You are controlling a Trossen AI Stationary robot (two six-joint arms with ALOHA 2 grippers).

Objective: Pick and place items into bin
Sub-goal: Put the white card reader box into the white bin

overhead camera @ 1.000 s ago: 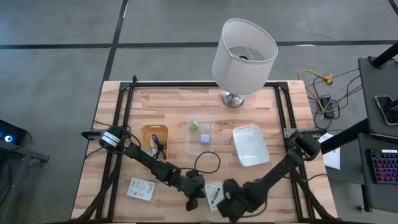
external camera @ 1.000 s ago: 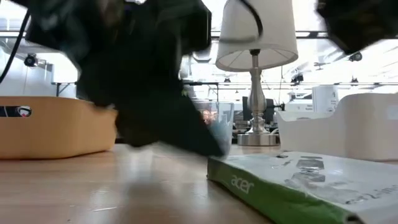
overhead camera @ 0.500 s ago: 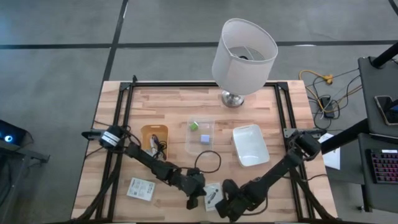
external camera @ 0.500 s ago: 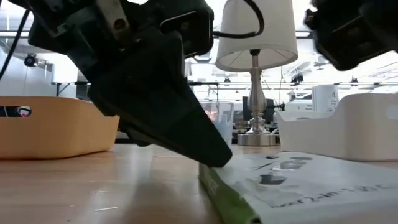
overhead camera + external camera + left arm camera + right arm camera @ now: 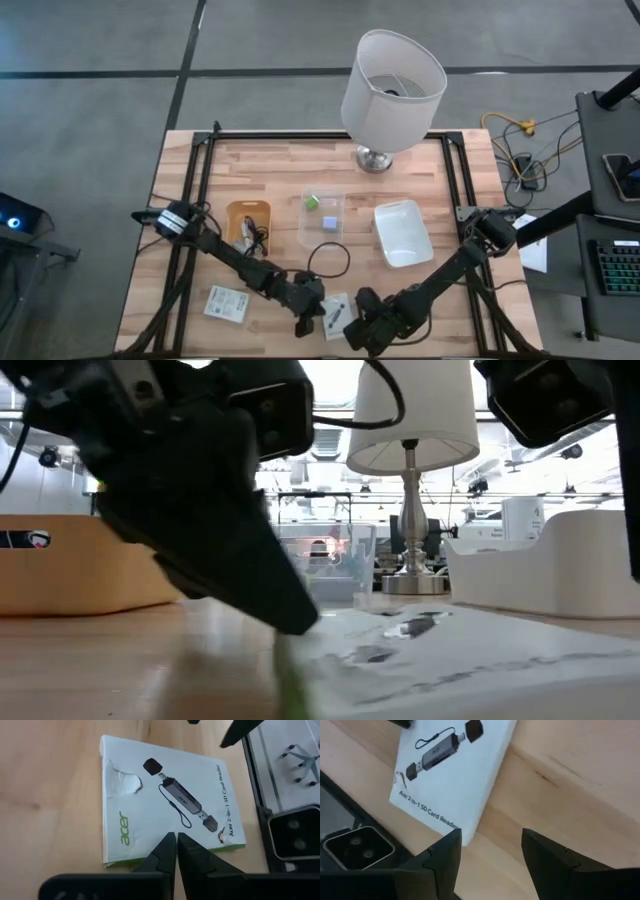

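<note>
A flat white packet [image 5: 335,315] with green print lies near the table's near edge, between my two grippers; it also shows in the left wrist view [image 5: 165,795] and the right wrist view [image 5: 455,775]. My left gripper [image 5: 305,320] is shut, with its tips [image 5: 175,840] at the packet's green-edged side. My right gripper [image 5: 360,325] is open [image 5: 492,835] just right of the packet, touching nothing. A second packet [image 5: 228,303] lies flat farther left. A loop of my left gripper's cable hangs behind them. No purple pen shows. My left gripper touches the packet with its shut fingertips [image 5: 295,622] on the white top face right beside the long green edge [image 5: 150,862]. The fingers slant down from the table's left. The packet lies flat on the table.
An orange bin [image 5: 248,208] holds cables. A clear bin [image 5: 323,195] holds a green cube [image 5: 312,202] and a grey-blue cube [image 5: 329,224]. A white bin [image 5: 385,212] stands right of it, and a big white lamp [image 5: 392,80] at the far edge.
My shut left gripper has slid a little toward the table's left and near edge, still on the packet. The packet has turned about flat on the table: its green edge, which faced the low camera, now points toward it.
</note>
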